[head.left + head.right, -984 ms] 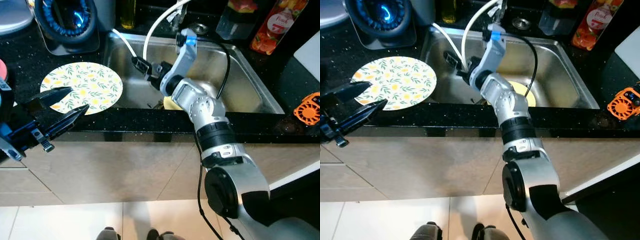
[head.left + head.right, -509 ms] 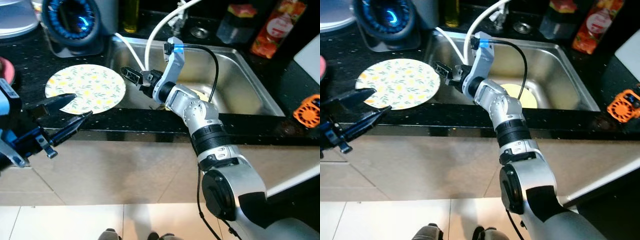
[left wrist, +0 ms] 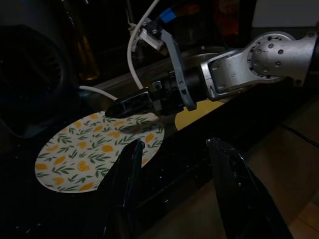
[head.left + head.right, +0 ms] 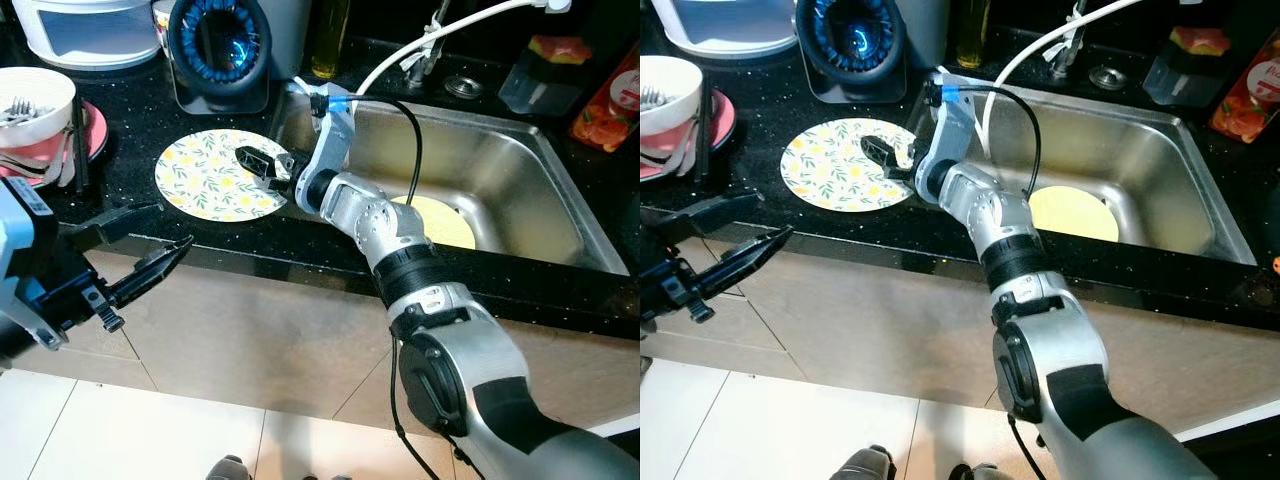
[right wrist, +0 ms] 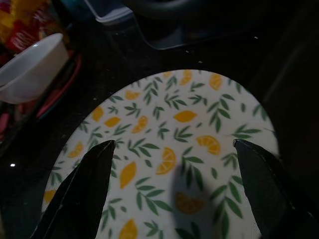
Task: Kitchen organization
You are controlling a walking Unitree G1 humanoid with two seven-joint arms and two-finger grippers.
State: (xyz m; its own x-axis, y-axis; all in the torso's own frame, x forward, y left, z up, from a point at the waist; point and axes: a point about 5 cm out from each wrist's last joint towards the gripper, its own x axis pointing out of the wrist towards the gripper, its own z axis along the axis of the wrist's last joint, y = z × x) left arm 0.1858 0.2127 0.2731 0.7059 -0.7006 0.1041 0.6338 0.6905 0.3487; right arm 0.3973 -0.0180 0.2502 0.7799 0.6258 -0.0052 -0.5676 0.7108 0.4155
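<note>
Lemon-print plate (image 4: 214, 172) flat on tabletop (image 4: 120, 120), frame's upper left, not yet gripped; right claw (image 4: 262, 164) spread just above it, left claw (image 4: 140, 252) apart, low left. Second yellow plate (image 4: 440, 221), probably, awaiting in sink (image 4: 500, 170).

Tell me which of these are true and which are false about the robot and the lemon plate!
1. The right tool is over the lemon plate. True.
2. The lemon plate lies in the sink. False: it lies on the black counter beside the sink.
3. A yellow plate lies in the sink. True.
4. The left tool grips the lemon plate. False: it is open, in front of the counter edge.
5. The right tool is open. True.
</note>
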